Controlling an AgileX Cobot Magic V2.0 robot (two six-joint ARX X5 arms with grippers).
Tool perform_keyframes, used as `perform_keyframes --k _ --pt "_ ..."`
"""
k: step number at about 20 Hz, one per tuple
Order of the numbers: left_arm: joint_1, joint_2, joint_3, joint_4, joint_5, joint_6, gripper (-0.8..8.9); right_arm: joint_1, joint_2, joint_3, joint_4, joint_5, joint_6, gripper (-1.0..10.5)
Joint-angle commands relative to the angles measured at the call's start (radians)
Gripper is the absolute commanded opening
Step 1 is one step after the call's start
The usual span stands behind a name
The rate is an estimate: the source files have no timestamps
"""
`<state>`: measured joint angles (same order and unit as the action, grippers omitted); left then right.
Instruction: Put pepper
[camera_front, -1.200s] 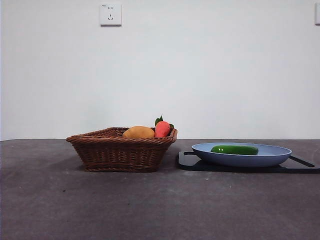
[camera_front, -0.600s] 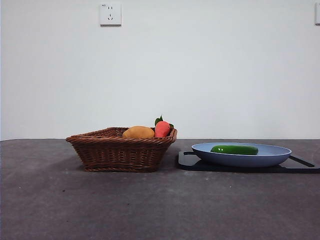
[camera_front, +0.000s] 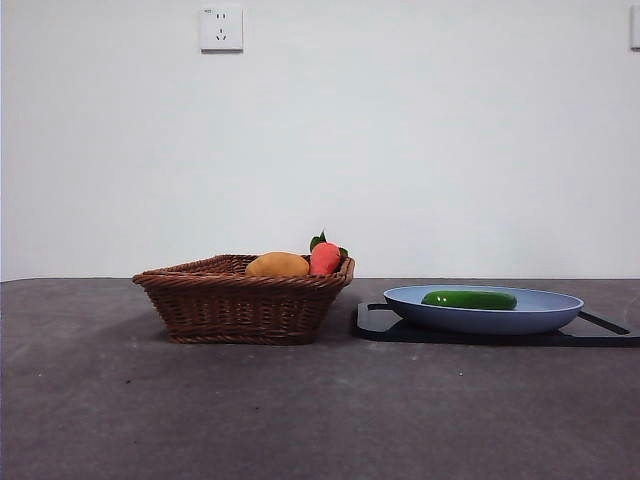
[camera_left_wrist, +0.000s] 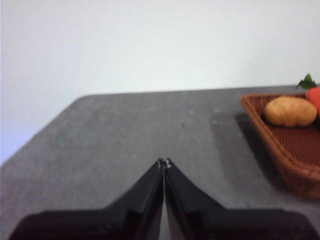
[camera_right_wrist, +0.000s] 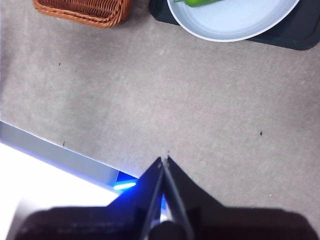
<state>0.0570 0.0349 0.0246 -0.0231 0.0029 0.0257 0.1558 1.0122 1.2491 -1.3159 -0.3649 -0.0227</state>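
1. Two black two-jaw grippers are visible only in their own wrist views; the front view contains neither arm.
2. Left gripper (camera_left_wrist: 163, 162): jaws pressed together at the tips, gripping nothing; it hangs over bare grey table surface (camera_left_wrist: 125, 130), with the brown woven wicker basket (camera_left_wrist: 295, 150) off to one side and apart from it.
3. Right gripper (camera_right_wrist: 164, 161): jaws closed tip to tip, empty; it sits high above the table near its front edge, well apart from the basket (camera_right_wrist: 82, 9) and the round pale-blue plate (camera_right_wrist: 235, 22).
4. Glossy dark-green elongated pepper (camera_front: 469, 299): lies on its side inside the blue plate (camera_front: 540, 315), roughly at the plate's middle; in the right wrist view only one green end (camera_right_wrist: 202, 2) shows at the picture's edge.
5. Blue plate: rests on a flat black rectangular tray (camera_front: 380, 325) with a rim; the tray lies on the table just beside the basket (camera_front: 245, 300).
6. Basket contents: one orange-yellow oval fruit (camera_front: 277, 265) and one small red item with green leaves (camera_front: 325, 257), side by side and touching or nearly so; both rise above the basket rim.
7. Background: plain white wall with a white wall socket (camera_front: 221, 28) high above the basket.
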Motion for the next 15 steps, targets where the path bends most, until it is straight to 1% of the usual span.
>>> perform_keyframes --k 1,4,15 --pt "0.004 -0.004 -0.006 -0.044 -0.003 -0.026 0.08 0.000 0.007 0.016 0.006 0.001 0.003 0.1" --pt "0.004 -0.029 -0.006 -0.110 0.002 -0.026 0.08 0.000 0.007 0.016 0.006 0.001 0.003 0.1" --pt "0.004 -0.034 -0.006 -0.106 0.002 -0.026 0.08 0.000 0.007 0.016 0.006 0.001 0.003 0.1"
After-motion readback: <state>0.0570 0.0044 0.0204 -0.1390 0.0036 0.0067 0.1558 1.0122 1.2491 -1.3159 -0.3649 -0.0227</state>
